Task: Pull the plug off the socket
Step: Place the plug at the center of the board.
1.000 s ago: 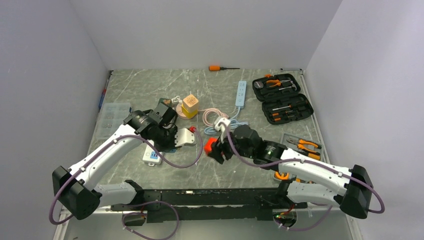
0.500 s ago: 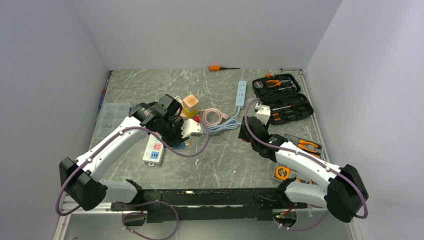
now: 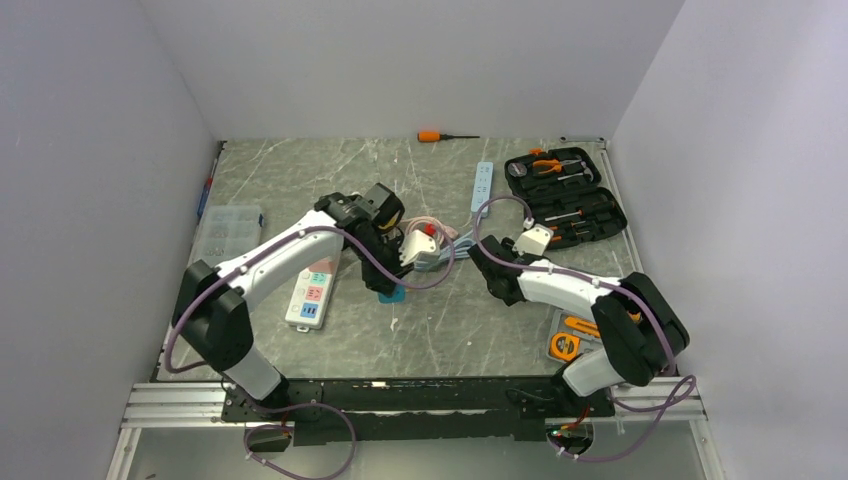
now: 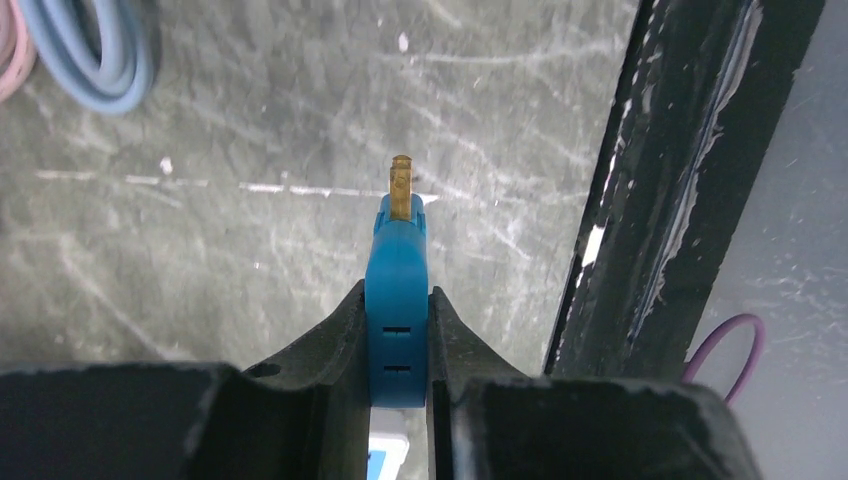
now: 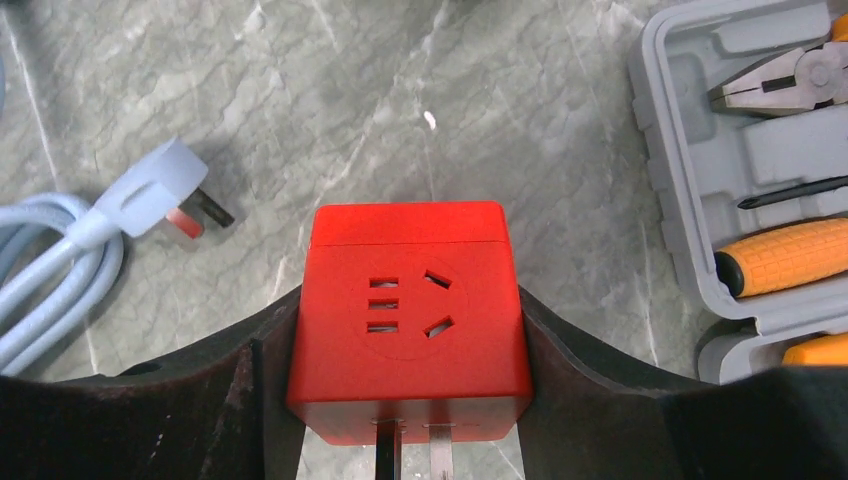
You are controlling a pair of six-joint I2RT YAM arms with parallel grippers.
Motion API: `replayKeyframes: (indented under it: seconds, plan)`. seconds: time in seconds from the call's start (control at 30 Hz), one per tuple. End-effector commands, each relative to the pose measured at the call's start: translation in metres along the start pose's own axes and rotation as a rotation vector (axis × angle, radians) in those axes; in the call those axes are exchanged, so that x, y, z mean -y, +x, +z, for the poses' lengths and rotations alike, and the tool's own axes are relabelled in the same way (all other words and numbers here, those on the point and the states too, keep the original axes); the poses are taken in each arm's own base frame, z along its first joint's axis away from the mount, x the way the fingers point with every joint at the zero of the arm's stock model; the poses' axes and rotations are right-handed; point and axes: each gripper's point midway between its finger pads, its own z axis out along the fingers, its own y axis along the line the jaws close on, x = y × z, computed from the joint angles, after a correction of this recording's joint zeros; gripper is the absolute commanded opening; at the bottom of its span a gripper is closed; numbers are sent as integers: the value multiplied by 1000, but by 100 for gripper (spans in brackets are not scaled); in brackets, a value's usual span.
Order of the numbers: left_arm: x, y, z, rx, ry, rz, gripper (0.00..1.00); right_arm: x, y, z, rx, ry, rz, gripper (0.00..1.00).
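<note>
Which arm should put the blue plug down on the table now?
Left. The left gripper is shut on the blue plug, prongs bare, over the table. The right gripper is full, holding a red cube.

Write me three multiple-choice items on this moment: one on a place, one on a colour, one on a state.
1. The loose plug lies: A on the wall B on the table C in mid-air.
2. The held plug in the left tool is: A blue B red C white.
3. The right tool is: A open, empty B shut, empty C shut on the red cube.
B, it lies flat there, cable beside it; A, its blue body shows below brass pins; C, the cube sits clamped on both sides.
</note>
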Motion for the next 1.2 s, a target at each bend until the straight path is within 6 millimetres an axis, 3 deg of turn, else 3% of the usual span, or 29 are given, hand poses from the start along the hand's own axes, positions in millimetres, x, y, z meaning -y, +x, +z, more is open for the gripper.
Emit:
replayKeyframes:
  seconds: [0.0,0.1,0.2,0.27,0.37,0.5,0.73,0.9,1.03,1.17]
  plan:
    - [3,-43,4,126,73,-4,0,-1,-16,7,83,51,71,0]
    - [2,-53,12,146,117,-29,0,0,-9,11,72,60,67,1]
    - [1,-60,21,160,155,-59,0,1,-4,13,50,63,56,11]
    - [2,-62,27,166,185,-83,0,1,-3,12,38,54,52,30]
    - [2,-66,37,175,216,-123,0,-1,-8,7,27,8,75,74]
    - [-4,-74,50,189,237,-169,0,-9,-26,-9,28,-97,137,99]
    - [-8,-88,73,173,277,-179,0,-17,-84,-55,92,-272,215,100]
    - [-12,-111,89,177,302,-153,0,-8,-126,-92,177,-381,267,100]
    - [-14,-121,109,180,317,-144,0,4,-144,-107,215,-388,265,100]
    - [-12,-128,129,176,326,-134,0,6,-149,-113,213,-393,252,100]
